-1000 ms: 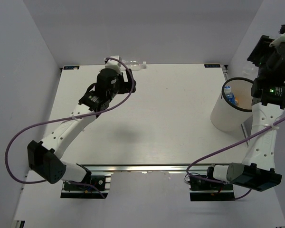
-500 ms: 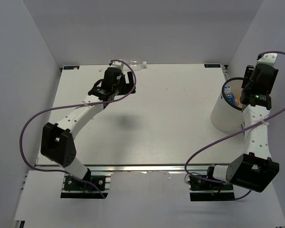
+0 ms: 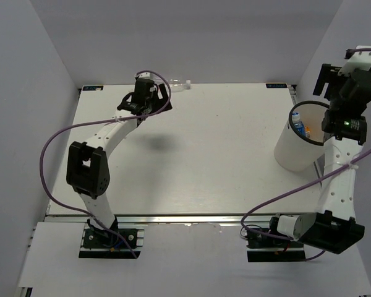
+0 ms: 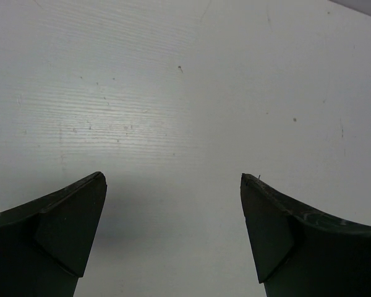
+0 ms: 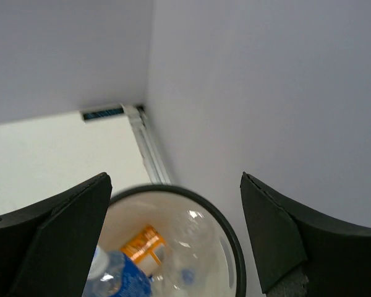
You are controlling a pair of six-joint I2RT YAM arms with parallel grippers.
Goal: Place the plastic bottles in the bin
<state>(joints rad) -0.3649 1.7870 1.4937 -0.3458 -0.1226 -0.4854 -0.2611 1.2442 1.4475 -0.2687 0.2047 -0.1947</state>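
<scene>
Right claw (image 5: 173,179) first: jaws spread wide, nothing between them, dark fingers (image 5: 55,229) framing the view on either side. Below sits the bin (image 5: 230,250), its black rim curving across the bottom of the wrist view, and there's cargo inside. A blue-label bottle (image 5: 123,278) is at the lower left, an orange bottle (image 5: 145,243) just beside it, and a clear bottle (image 5: 195,244) rests against the white inner wall. Beyond the rim, the far right corner of the table (image 5: 49,148) meets the grey wall (image 5: 266,93). From overhead, the right claw (image 3: 326,77) hangs above the bin (image 3: 294,154), which stands at the table's right edge. The blue-label bottle (image 3: 298,127) peeks out just inside the rim.

Over to the left claw (image 4: 173,185): also wide open and empty, fingers (image 4: 62,229) well apart, with only bare, lightly speckled table (image 4: 185,93) between them. Overhead, the left arm is stretched long toward the far left part of the table, with the left claw (image 3: 162,98) over the surface near the back edge. Just beyond it to the right lies a loose bottle (image 3: 179,83), clear, right at the table's far edge by the back wall and apart from the fingers. That one is outside the bin, well across the table (image 3: 222,154) from it.
</scene>
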